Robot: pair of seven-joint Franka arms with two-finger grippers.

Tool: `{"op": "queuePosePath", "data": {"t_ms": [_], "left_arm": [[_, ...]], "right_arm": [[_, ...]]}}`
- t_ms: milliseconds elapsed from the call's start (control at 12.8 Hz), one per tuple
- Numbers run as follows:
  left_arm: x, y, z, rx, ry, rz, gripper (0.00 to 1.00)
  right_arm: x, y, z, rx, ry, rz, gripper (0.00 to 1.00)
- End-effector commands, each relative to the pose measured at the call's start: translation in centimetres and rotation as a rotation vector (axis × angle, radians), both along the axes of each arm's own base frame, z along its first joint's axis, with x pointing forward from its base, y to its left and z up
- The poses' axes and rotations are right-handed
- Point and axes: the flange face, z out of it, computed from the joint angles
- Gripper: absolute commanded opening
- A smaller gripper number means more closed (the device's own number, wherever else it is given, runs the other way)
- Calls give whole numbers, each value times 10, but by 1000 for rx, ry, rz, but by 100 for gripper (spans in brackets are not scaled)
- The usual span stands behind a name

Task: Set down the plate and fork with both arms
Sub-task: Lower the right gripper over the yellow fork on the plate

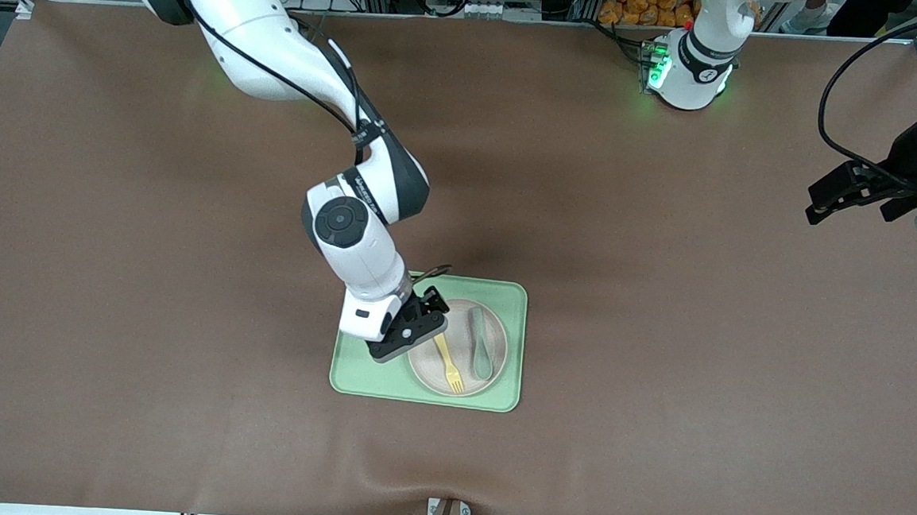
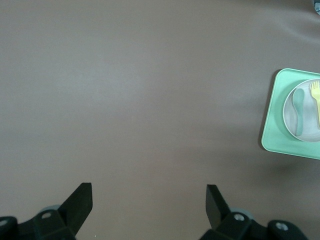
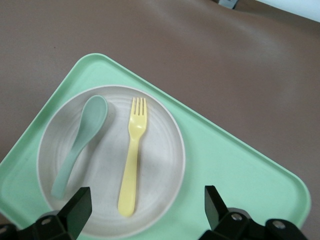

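The beige plate (image 1: 460, 328) lies in a light-green tray (image 1: 356, 377), nearer the front camera than the table's middle. On the plate the pale-yellow fork (image 1: 447, 362) rests beside a teal spoon (image 1: 482, 342). My right gripper (image 1: 421, 319) hangs open just above the plate's edge toward the right arm's end. In the right wrist view the fork's (image 3: 132, 155) handle end points between the spread fingers, and the gripper (image 3: 147, 197) holds nothing. My left gripper (image 1: 824, 202) waits open and empty over bare table at the left arm's end; its own view (image 2: 149, 195) shows mostly brown mat, with the tray at the right edge.
The tray (image 3: 225, 170) has bare green floor beside the plate (image 3: 160, 145) and a raised rim all round. The spoon (image 3: 80, 145) lies at a slight angle to the fork. Brown mat covers the table around the tray (image 2: 272, 125).
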Motion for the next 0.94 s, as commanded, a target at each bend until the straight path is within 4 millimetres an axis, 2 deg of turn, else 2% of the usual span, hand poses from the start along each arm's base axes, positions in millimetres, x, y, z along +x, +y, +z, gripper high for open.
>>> {"op": "queuePosePath", "data": {"t_ms": [0, 390, 623, 857], "left_arm": [[-8, -1, 4, -4, -2, -4, 100], [-10, -1, 7, -11, -1, -3, 100], [-9, 2, 8, -10, -6, 1, 100], [-8, 3, 7, -8, -6, 1, 100]], "right_arm": [[5, 9, -24, 9, -13, 0, 100], [-15, 34, -47, 16, 27, -32, 100], [-17, 34, -64, 14, 31, -36, 100], [-19, 34, -69, 10, 36, -35, 100]]}}
